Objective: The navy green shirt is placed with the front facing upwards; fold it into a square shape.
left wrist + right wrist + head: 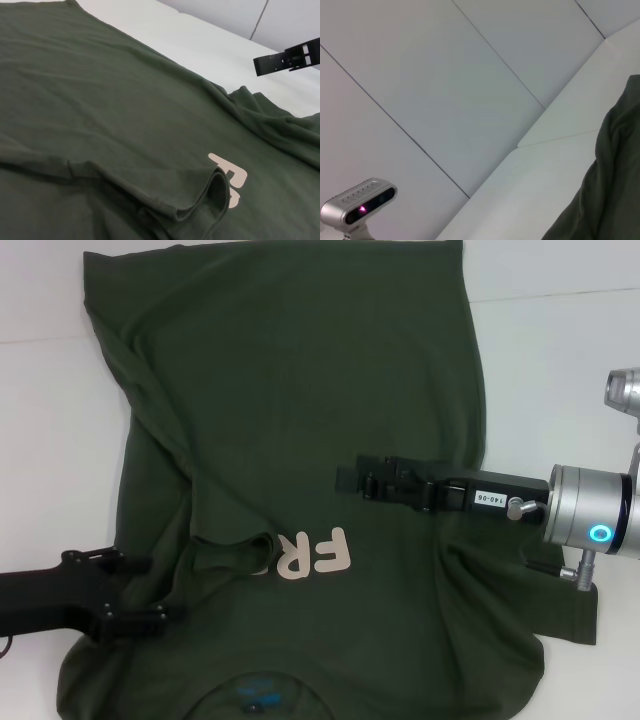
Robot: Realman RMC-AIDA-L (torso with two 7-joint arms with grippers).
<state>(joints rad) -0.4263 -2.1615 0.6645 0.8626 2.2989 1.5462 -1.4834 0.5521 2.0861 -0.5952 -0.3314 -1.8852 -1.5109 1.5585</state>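
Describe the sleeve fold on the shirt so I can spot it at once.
The navy green shirt covers most of the white table. On its left half, beside the left gripper, a sleeve flap lies folded inward. It alone overlaps the pink lettering, hiding the end of the word.

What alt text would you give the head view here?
A navy green shirt lies across a white table, its left side folded in over part of the pink lettering. The right gripper reaches over its middle; the left gripper sits at its near-left edge.
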